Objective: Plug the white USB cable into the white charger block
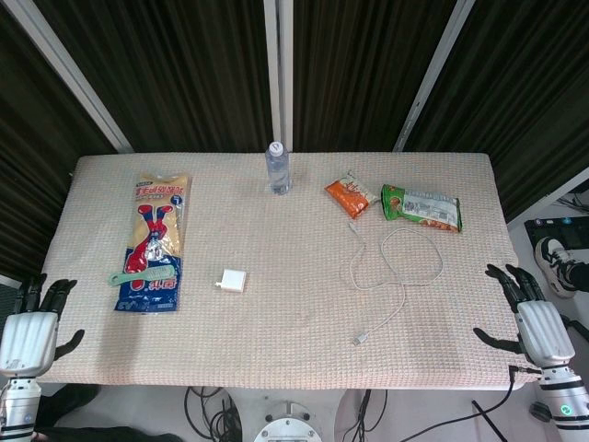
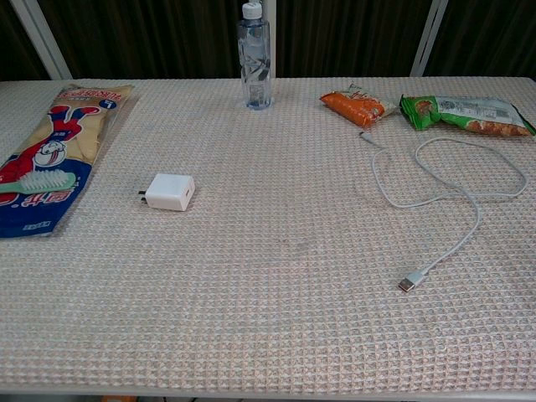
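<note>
left hand [image 1: 29,336], right hand [image 1: 538,327], fingers spread, off-table

Chest view cuts off the long snack bag [image 2: 46,159] — left edge — hands unseen there.

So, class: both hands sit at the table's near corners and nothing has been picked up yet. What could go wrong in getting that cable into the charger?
1. The white USB cable lies looped, its far end beside the orange snack packet; lifting the plug could drag the loop into the packets.
2. The white charger block lies loose and flat, so fingers may push it away.
3. Plug and block lie well apart, so both hands, left hand and right hand, must coordinate.
</note>
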You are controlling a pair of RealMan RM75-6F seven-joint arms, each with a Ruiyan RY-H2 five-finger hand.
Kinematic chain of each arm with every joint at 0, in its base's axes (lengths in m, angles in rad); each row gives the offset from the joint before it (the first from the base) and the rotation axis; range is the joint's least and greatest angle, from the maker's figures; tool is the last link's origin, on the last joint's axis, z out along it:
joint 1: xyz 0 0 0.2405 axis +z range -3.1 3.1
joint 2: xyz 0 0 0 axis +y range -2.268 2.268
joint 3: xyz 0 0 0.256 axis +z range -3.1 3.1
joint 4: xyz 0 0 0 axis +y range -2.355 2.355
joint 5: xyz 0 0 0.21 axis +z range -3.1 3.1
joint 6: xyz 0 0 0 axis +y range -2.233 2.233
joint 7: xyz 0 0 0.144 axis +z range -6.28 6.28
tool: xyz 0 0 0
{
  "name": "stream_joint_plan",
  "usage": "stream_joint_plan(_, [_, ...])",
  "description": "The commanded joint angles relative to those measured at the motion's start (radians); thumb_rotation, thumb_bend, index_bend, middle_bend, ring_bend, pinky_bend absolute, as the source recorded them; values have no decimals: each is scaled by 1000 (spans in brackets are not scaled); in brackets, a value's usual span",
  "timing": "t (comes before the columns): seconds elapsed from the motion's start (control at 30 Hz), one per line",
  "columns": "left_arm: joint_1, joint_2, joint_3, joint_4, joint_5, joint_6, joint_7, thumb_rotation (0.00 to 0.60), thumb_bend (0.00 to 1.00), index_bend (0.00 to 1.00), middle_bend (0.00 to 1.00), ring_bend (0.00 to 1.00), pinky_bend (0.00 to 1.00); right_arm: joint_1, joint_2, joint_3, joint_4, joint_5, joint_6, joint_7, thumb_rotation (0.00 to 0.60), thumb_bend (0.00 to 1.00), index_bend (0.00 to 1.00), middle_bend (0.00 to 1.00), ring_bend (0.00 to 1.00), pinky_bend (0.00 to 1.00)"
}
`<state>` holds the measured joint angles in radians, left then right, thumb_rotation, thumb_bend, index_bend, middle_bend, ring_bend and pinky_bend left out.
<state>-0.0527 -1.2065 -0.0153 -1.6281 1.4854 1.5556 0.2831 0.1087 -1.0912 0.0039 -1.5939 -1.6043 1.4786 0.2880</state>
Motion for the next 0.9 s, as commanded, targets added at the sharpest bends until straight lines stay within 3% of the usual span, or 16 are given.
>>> stream_joint_plan(0.03, [-4,3,-2,-5,-7,-14,-2,600,167,165,159,1,0,4,-3,-1,0,-3,-7,3,600,65,28,153,8,46])
stream_joint_plan(0.37, [-3,-1,-7,-8,14,-5,-44,600,167,164,159,1,0,73,12,-6,-34,-109,-48,-35,600,65,26,166,7,45])
stream_joint_plan(0.43, [-3,0,-8,-12,14,-6,-41,600,167,164,159,1,0,112,15,-10,-56,-149,-91,-60,600,65,27,173,8,46])
stream_joint_plan(0.6, [-4,0,-8,-23,24,-5,-34,600,166,165,159,1,0,241,-3,-32,-110,-224,-290,-143,600,107,160,241,9,45])
stream_joint_plan(0.77, [-3,4,-6,-29,17,-15,-33,600,166,164,159,1,0,333,-51,-32,-116,-211,-467,-261,600,160,281,280,10,45])
stream_joint_plan(0.9, [-3,7,-8,-33,10,-21,-37,600,166,165,159,1,0,371,-99,-33,-93,-188,-547,-364,600,223,315,287,10,45])
